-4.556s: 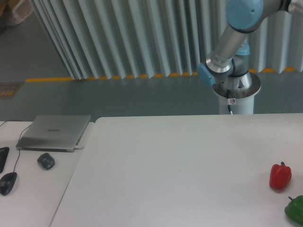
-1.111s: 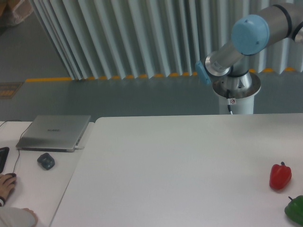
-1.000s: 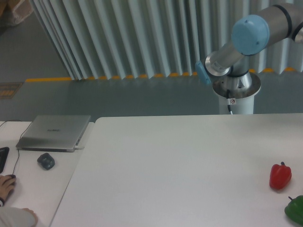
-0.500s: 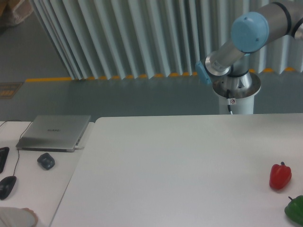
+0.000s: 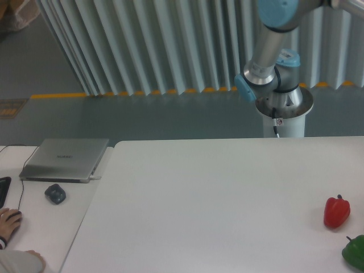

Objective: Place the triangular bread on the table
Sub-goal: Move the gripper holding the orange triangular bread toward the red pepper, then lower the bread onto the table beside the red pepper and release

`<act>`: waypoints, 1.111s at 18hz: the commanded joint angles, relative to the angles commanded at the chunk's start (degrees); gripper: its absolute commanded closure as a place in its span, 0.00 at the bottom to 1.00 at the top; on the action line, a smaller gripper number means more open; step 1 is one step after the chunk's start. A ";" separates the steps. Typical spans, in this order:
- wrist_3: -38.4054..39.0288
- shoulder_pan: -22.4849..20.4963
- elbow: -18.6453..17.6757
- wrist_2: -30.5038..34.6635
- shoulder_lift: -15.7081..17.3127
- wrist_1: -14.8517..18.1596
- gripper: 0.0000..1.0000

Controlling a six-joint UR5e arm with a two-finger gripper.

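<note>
Camera view from the front shows one arm (image 5: 267, 51) rising from a round base (image 5: 283, 108) behind the table (image 5: 216, 199); its upper links run out of the top edge, so the claw is out of sight and its state cannot be told. No bread shows anywhere in this view.

Two peppers sit on the table: one red pepper (image 5: 336, 211) near the right edge, and one green pepper (image 5: 355, 252) just in front of it, cut off by the right and bottom edges. They stand close but apart. Most of the white top to their left is bare, from the far edge to the near one.

To the left stands a smaller desk (image 5: 40, 227), its edge running beside the table's left side. On it lie one closed laptop (image 5: 65, 160), one dark mouse (image 5: 55, 194) in front of it, and one hand (image 5: 8, 223) at the left edge, covering something dark.

No containers appear.
</note>
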State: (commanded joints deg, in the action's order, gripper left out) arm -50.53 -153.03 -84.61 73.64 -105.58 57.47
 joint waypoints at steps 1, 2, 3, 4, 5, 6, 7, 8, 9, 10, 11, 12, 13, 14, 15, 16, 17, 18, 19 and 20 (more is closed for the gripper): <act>-0.27 0.80 -1.16 0.97 0.89 0.53 1.00; -1.57 1.76 -2.57 2.63 1.77 2.01 1.00; -5.94 2.29 -3.45 5.70 2.73 4.46 1.00; -11.12 3.08 -3.98 9.55 3.44 8.23 1.00; -15.60 3.96 -4.07 13.33 3.80 12.44 1.00; -19.65 4.32 -4.16 16.77 3.89 15.88 1.00; -23.26 4.32 -4.16 19.32 3.89 18.35 1.00; -26.60 4.41 -4.68 21.00 4.15 19.77 1.00; -29.68 4.41 -5.30 23.28 4.76 20.91 1.00; -32.32 4.76 -6.17 26.78 5.03 21.79 1.00; -33.04 5.11 -7.05 29.69 4.68 21.72 1.00; -32.88 5.55 -7.58 31.55 3.98 21.54 1.00; -32.53 6.07 -7.50 31.91 2.32 21.37 1.00; -31.83 6.25 -7.59 31.92 1.17 21.02 1.00; -30.86 6.43 -7.59 31.92 0.12 19.45 1.00; -30.16 6.95 -7.59 32.09 -1.98 16.56 1.00; -30.15 7.22 -7.59 32.35 -2.96 15.14 1.00; -29.98 7.22 -7.59 32.27 -3.58 14.69 1.00; -29.71 7.31 -7.50 32.01 -3.67 14.68 1.00; -29.97 7.22 -6.98 31.92 -3.58 14.68 1.00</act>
State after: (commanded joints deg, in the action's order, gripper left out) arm -80.51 -145.81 -91.59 105.56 -109.16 72.16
